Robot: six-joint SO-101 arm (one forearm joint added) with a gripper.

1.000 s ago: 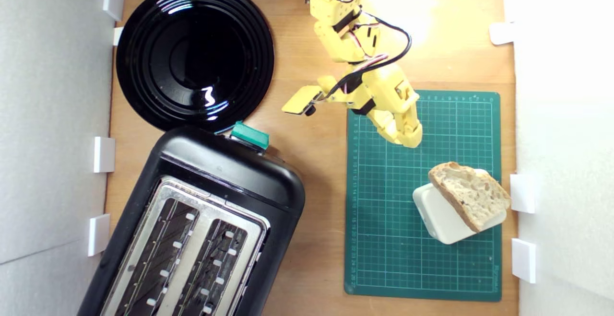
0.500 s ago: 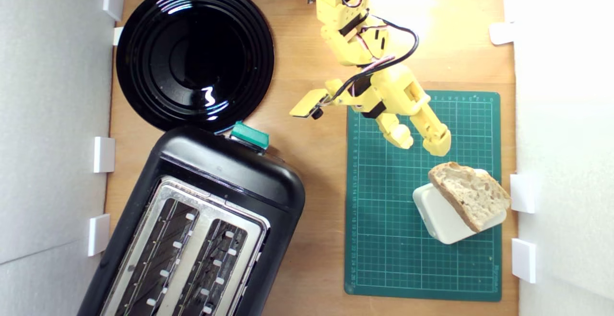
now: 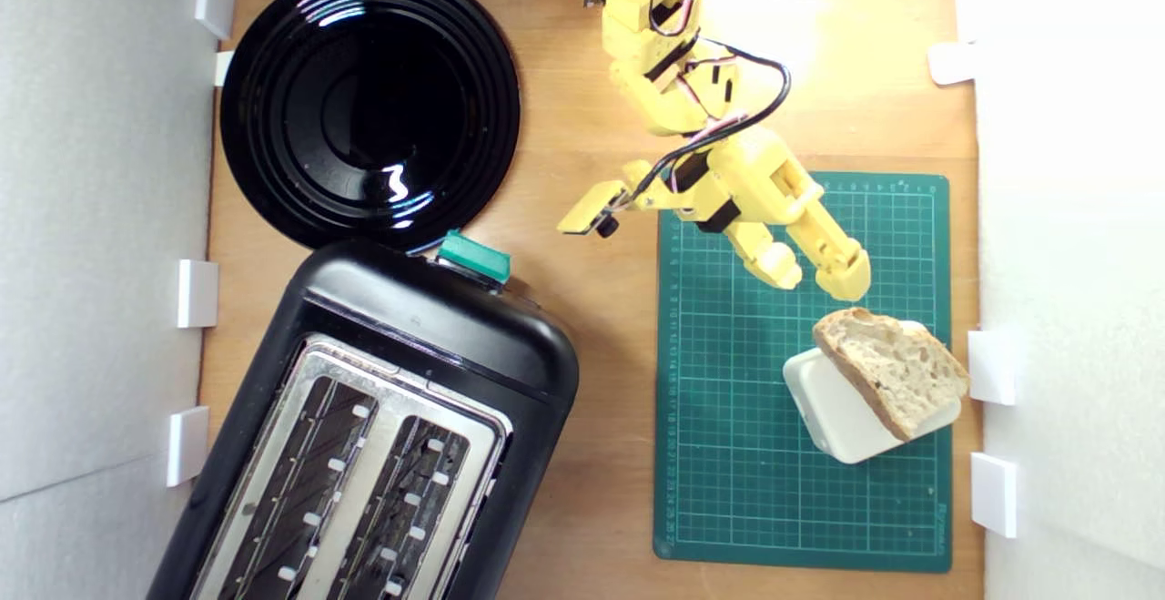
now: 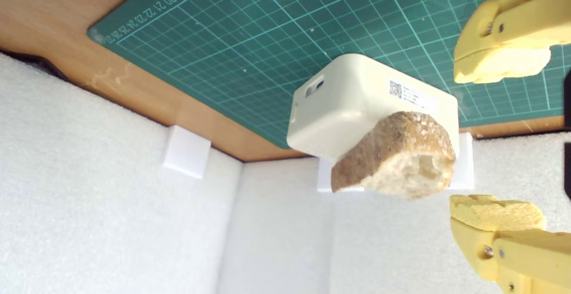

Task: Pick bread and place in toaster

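Observation:
The bread (image 3: 892, 369) (image 4: 397, 158), a thick holey slice with a brown crust, lies tilted on top of a white rounded box (image 3: 842, 413) (image 4: 357, 100) at the exterior view's right. My yellow gripper (image 3: 816, 278) (image 4: 499, 144) hovers open just short of the slice's near end, touching nothing. Its two fingertips (image 4: 499, 64) frame empty space in the wrist view, with the bread ahead of them. The black toaster (image 3: 382, 436) with its silver slotted top and teal lever knob (image 3: 473, 257) lies at the lower left of the exterior view.
A green cutting mat (image 3: 728, 454) lies under the box. A round black plate (image 3: 369, 104) sits beyond the toaster. White foam walls (image 3: 1065, 263) with small white brackets (image 3: 992, 368) close both sides; the right wall is close behind the bread.
The gripper went from partly open to wide open and has moved down the exterior view toward the bread, ending just short of the slice. Bread, box and toaster have not moved.

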